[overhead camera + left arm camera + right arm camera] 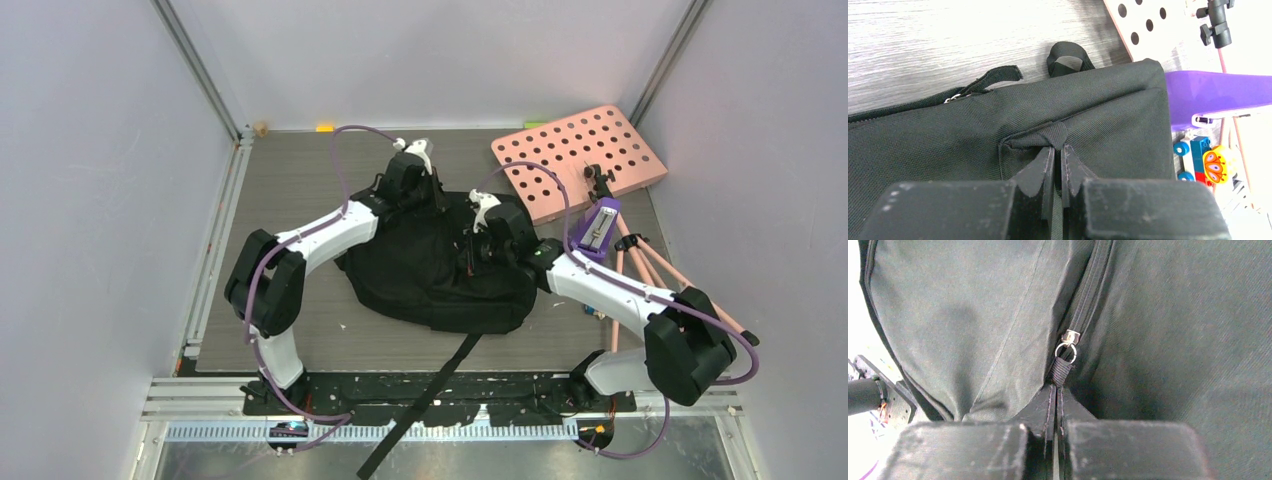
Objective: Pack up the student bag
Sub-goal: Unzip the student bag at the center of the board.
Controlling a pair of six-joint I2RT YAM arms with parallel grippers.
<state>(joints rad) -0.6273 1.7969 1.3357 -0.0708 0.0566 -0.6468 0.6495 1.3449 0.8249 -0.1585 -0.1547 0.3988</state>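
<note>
Black woven fabric, soft and slack: the student bag (440, 275) lies flat mid-table between my two arms, nearer than the pink board (580, 160) at the far right.

My left gripper (1058, 150) is all but closed, its jaws nipping the small fabric tab (1055, 132) at the corner of the pocket seam. My right gripper (1055, 387) is clamped tight on the webbing zip pull (1062, 369) hanging from the metal slider (1068, 337). I judge the bag light and floppy: it will sag and fold rather than lift as one piece, and the weave looks grippy, not slick. The tabs are my best holds, since broad cloth would bunch. One hand should anchor the seam while the other draws along the zip line. A long strap (440, 375) trails off the near edge and could snag.
</note>
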